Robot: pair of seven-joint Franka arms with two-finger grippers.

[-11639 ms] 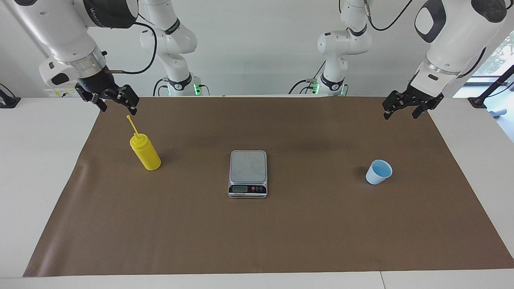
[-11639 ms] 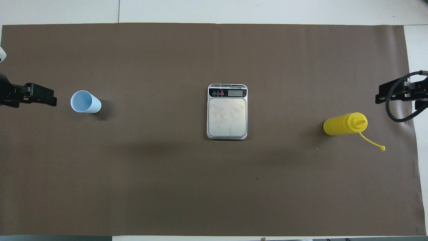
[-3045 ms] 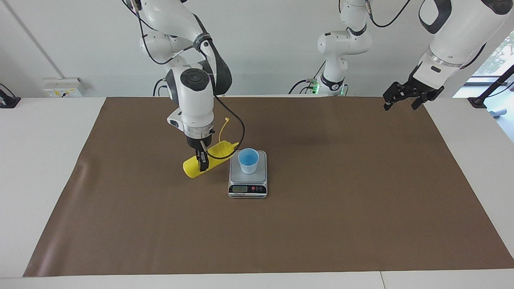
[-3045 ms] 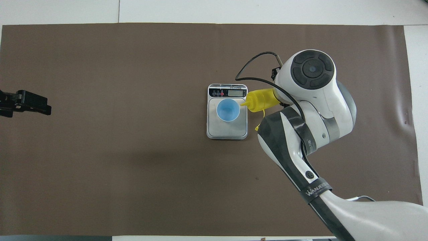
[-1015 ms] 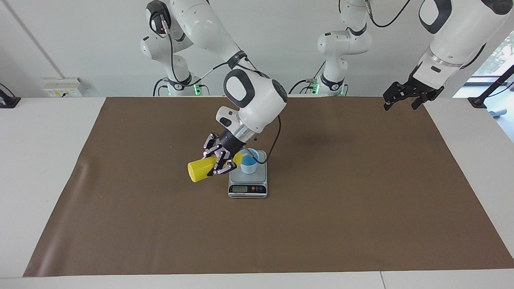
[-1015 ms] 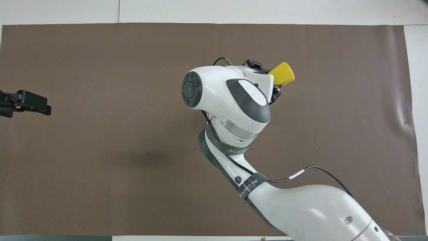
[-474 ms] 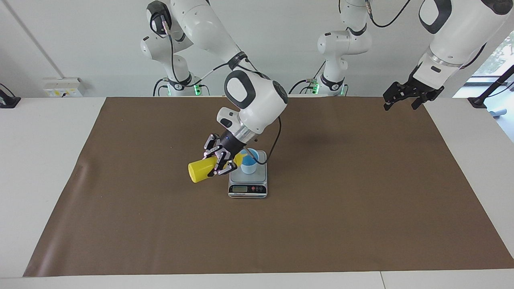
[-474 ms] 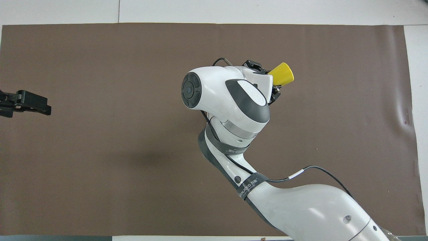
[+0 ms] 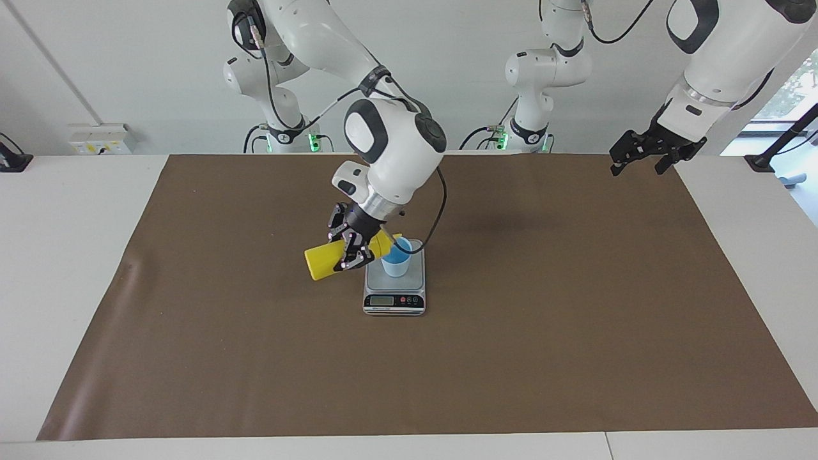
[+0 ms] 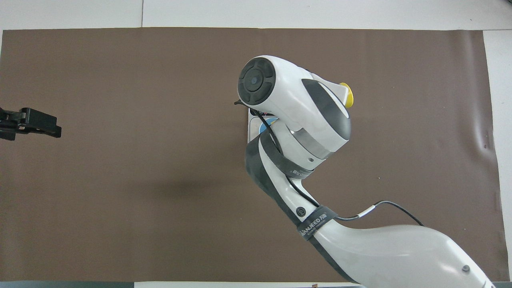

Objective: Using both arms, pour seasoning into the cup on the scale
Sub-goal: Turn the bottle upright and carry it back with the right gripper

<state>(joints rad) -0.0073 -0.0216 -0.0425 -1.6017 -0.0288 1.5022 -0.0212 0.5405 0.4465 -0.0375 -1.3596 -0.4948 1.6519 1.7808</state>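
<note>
My right gripper [image 9: 350,250] is shut on the yellow seasoning bottle [image 9: 319,262] and holds it nearly level in the air. The bottle's cap end points at the rim of the light blue cup [image 9: 397,262]; its nozzle tip is hidden. The cup stands upright on the silver scale [image 9: 394,285] in the middle of the mat. In the overhead view my right arm covers most of this; only the bottle's base [image 10: 347,95], a sliver of the cup [image 10: 264,128] and the scale's edge [image 10: 252,127] show. My left gripper [image 9: 641,161] [image 10: 31,121] waits open and empty over the mat's edge at the left arm's end.
A brown mat [image 9: 543,332] covers the white table [image 9: 64,268]. My right arm [image 10: 360,248] stretches low over the mat from its own end to the scale. Nothing else lies on the mat.
My right arm has turned its wrist and lifted the bottle slightly, bringing the cap end up to the cup's rim. The cup has moved from the mat onto the scale; the scale has not moved, and the left arm hardly has.
</note>
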